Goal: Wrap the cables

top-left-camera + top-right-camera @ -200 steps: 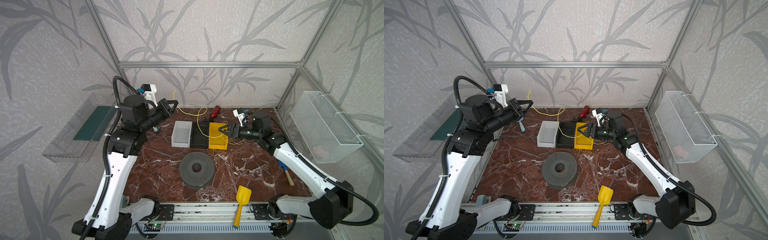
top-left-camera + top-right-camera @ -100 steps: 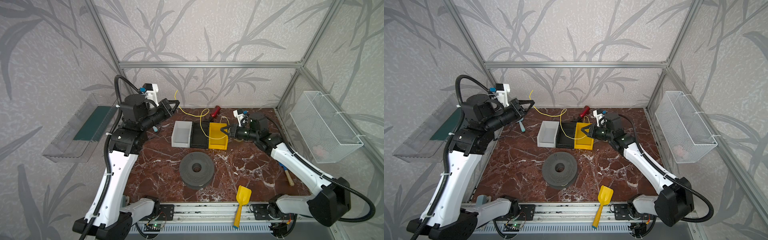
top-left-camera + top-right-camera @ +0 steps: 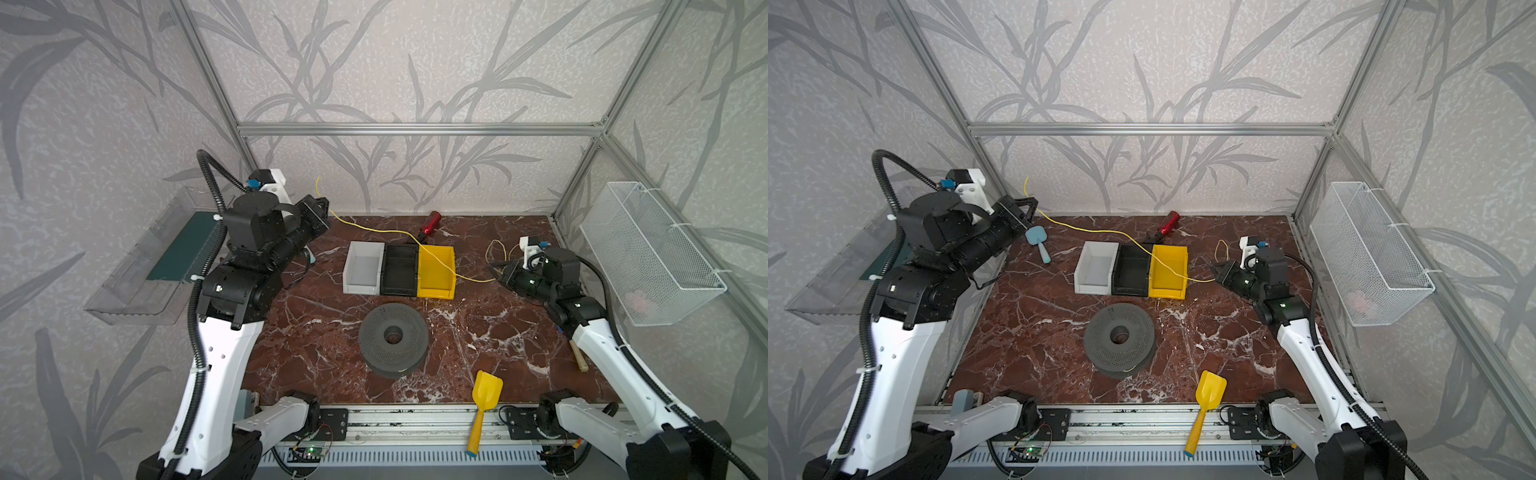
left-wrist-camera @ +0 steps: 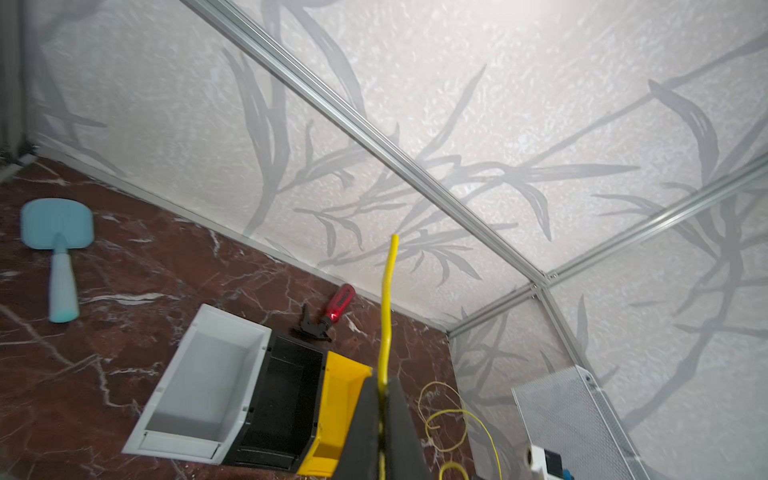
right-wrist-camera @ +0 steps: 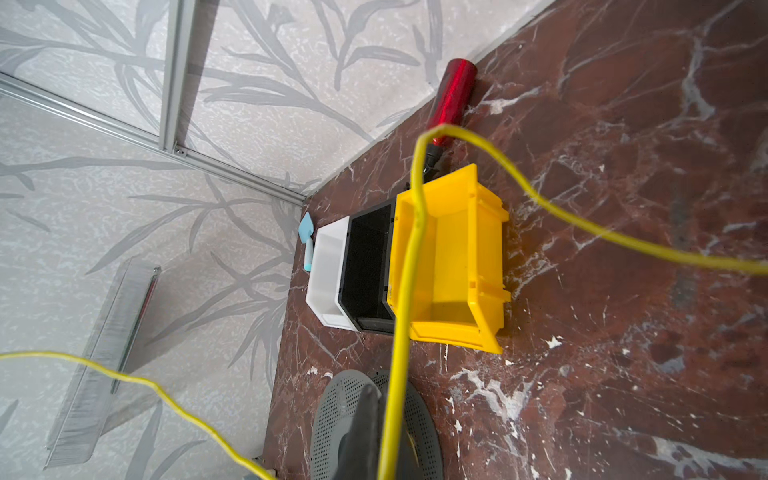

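At front edge, rt of ctr: yellow shovel (image 3: 486, 397) flat on table (image 3: 316, 332), handle over the rail. Just behind, mid-table: grey spool (image 3: 392, 338) lying flat, well apart from other items.

Further back: row of three bins touching side by side, namely white bin (image 3: 361, 270), black bin (image 3: 400, 270), yellow bin (image 3: 436, 274).

Level w/ the bins, rt side: right gripper (image 3: 495, 275), fingers pressed together, pinching the cable (image 3: 374, 230). Cable strung from that pinch across yellow bin and far corner of black bin, up toward far left. Contact w/ bins: cannot tell. Small loose loop of same cable just behind right gripper.

By back wall, ctr: red-handled screwdriver (image 3: 430, 220) on table, just behind bins, beside cable run.

Far left, raised: left gripper (image 3: 327, 212), fingers clamped on cable near its end; short free tail standing up against back wall, same in left wrist view (image 4: 381, 399). Below it on table: light-blue scoop (image 3: 1038, 243).
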